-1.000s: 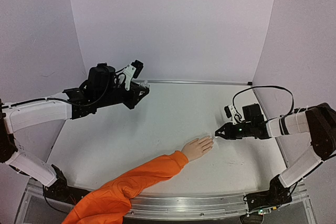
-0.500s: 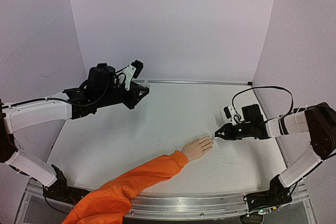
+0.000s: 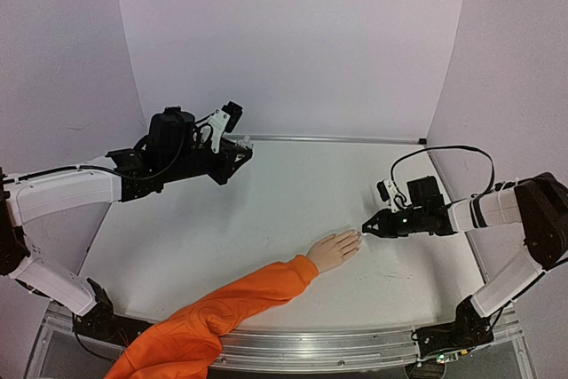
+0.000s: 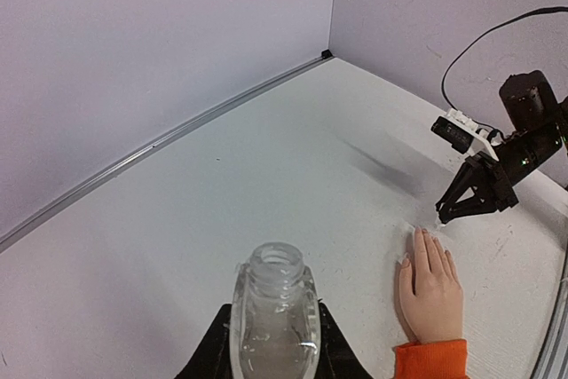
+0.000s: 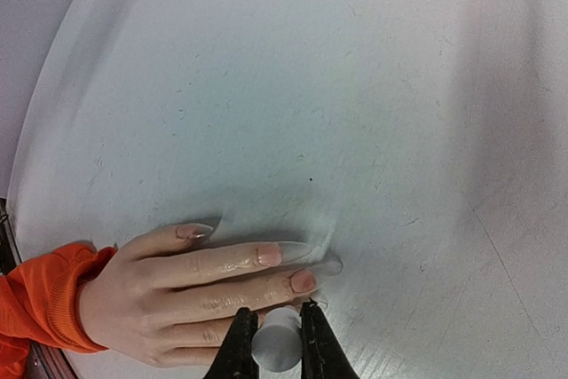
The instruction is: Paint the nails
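Mannequin hand (image 5: pixel 169 295) lies palm down on table (image 3: pixel 293 193), near centre, orange sleeve (image 3: pixel 231 303) trailing toward near edge. Nails (image 5: pixel 303 281) pinkish, at fingertips pointing toward right arm. Right tool (image 3: pixel 369 226) just beside those fingertips, pinching small white round cap (image 5: pixel 276 348); what hangs under cap hidden. Left tool (image 3: pixel 238 148) at far left, well apart from hand, clamped on clear uncapped bottle (image 4: pixel 275 317), bottle upright.
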`<act>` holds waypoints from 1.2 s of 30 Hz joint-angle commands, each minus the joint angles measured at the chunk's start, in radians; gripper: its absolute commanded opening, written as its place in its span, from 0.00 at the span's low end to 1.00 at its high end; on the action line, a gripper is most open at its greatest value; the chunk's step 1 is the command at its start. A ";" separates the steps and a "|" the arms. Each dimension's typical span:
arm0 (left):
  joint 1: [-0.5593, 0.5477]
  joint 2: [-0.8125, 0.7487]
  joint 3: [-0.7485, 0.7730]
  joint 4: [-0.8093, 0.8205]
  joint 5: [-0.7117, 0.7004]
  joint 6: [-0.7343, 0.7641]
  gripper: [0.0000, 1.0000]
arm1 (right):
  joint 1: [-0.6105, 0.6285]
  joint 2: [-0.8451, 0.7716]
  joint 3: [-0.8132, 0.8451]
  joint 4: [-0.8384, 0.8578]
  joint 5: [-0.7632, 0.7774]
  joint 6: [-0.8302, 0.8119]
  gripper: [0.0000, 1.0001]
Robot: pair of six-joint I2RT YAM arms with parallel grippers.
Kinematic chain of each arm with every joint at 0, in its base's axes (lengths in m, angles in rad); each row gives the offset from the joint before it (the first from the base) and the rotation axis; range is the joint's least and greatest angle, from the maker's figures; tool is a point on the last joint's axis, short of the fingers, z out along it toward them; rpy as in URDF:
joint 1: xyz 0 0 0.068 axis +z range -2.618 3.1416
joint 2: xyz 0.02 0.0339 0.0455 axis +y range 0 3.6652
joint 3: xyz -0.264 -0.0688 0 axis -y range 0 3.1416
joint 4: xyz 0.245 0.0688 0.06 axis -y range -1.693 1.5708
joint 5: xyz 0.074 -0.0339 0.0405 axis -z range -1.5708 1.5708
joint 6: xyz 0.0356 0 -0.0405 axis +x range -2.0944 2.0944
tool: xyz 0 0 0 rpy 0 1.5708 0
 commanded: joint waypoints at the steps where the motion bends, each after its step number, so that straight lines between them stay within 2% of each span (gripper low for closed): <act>1: 0.007 -0.006 0.057 0.060 -0.013 0.002 0.00 | 0.008 0.008 0.038 -0.018 0.013 -0.002 0.00; 36: 0.009 0.004 0.078 0.059 -0.007 0.008 0.00 | 0.009 0.034 0.056 -0.030 0.087 0.026 0.00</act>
